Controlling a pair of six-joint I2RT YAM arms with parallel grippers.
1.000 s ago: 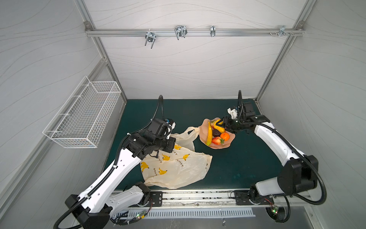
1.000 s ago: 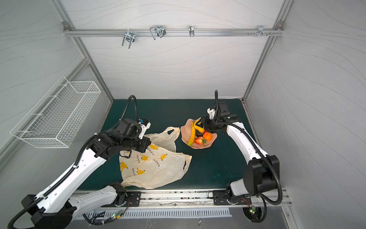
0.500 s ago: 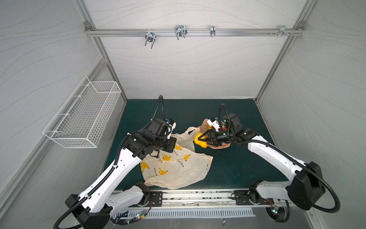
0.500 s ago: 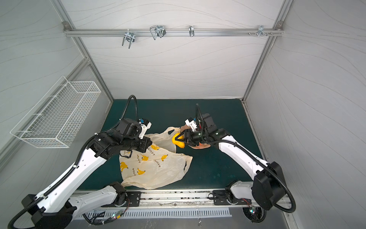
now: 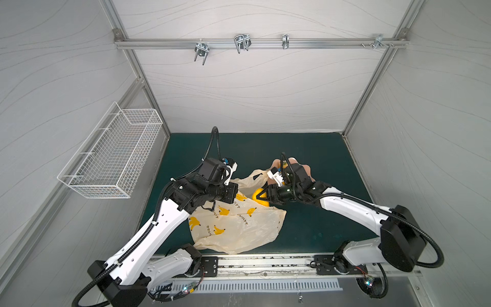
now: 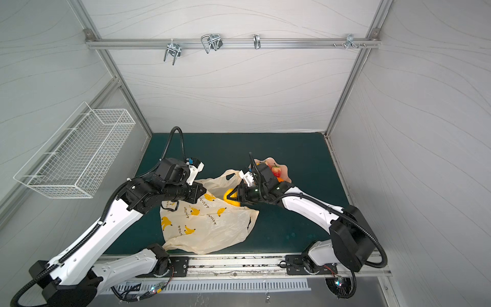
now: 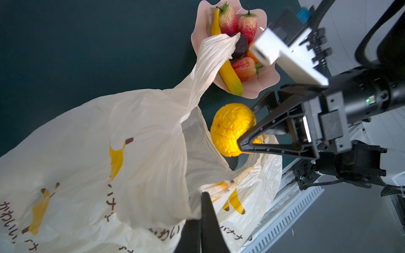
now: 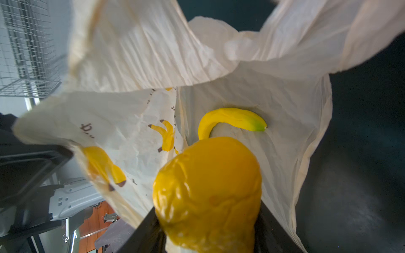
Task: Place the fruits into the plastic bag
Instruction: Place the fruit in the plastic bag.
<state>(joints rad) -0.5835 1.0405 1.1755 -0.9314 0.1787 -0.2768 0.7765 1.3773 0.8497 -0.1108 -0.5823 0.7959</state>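
Lemon-like fruit (image 7: 230, 127) reached the "バナナ"-lettered plastic bag (image 7: 142, 142).

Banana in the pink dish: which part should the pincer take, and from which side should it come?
Probably the banana at its thick half near the green tip, from above, closing across its width. That end lies bare by the dish rim; the bag handle drapes over its middle and strawberries crowd the stem.

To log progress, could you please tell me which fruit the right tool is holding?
The yellow-orange lemon-like fruit, pinched in the right tool at the mouth of the plastic bag; the strawberries and a banana lie in the pink dish.
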